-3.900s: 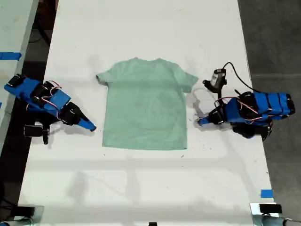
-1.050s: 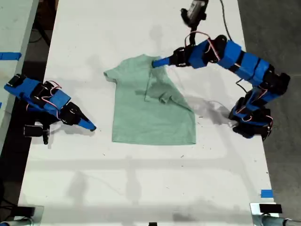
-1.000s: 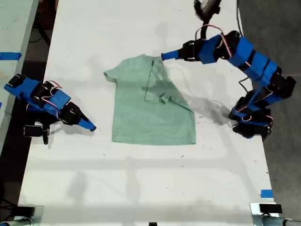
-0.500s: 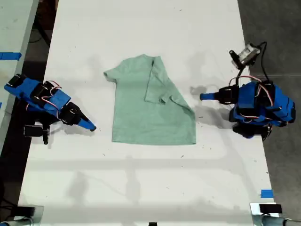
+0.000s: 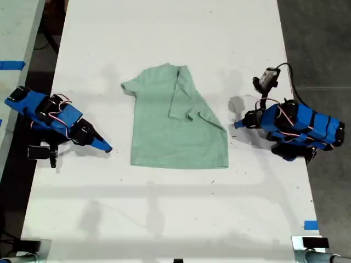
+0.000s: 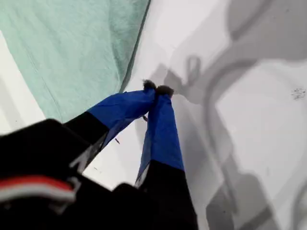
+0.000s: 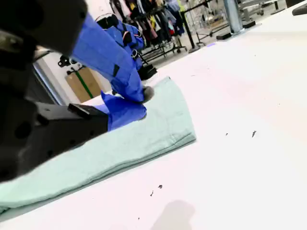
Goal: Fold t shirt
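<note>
With one side already turned in, the t shirt (image 5: 159, 131) lies flat in the middle of the white table (image 5: 164, 33), neck toward the top of the exterior view. The sleeve and shoulder on the exterior view's right are folded over onto the chest as a slanted flap (image 5: 189, 104). The other sleeve (image 5: 129, 87) is still spread out at the exterior view's left, and the hem along the bottom is unfolded.

My first gripper (image 5: 237, 125) sits low on the table just beside the shirt's edge at the exterior view's right, clear of the cloth. Its wrist view shows the tips pressed together with nothing between them.

My second gripper (image 5: 108, 148) rests near the shirt's lower corner at the exterior view's left, not touching it. Its jaws look nearly closed and empty. The wrist view angle is low, so I can't rule out a small gap.

My read is that the fold on the exterior view's left comes next, and my second gripper is placed for it.
- Open wide before reaching in and pinch the sleeve end or shoulder seam, one layer only.
- Lift just enough to clear the cloth, then carry it across to meet the flap already laid.
- Release low so it doesn't spring back.
- The slanted flap is uneven, so expect the lower side edge to need tucking in too.
- Dragging the shirt across the table is the main risk.
</note>
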Controlling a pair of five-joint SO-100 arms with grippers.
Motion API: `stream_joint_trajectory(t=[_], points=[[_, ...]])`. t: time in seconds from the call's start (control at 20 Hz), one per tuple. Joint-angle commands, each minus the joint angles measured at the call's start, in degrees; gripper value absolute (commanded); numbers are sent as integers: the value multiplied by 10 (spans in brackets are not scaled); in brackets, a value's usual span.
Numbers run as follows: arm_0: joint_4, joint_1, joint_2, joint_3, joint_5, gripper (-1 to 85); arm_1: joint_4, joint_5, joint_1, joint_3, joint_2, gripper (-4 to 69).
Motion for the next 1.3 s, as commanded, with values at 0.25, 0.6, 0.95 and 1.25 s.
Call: stream_joint_trajectory(t=[0.25, 0.6, 0.95, 1.25], points=[[0, 1, 0, 22, 3, -1, -5, 10, -25, 26, 4, 1], [0, 1, 0, 22, 3, -1, -6, 14, -22, 27, 4, 1], [0, 0, 0, 22, 3, -1, -9, 12, -23, 29, 4, 12], [0, 0, 0, 22, 3, -1, -11, 12, -23, 30, 4, 15]])
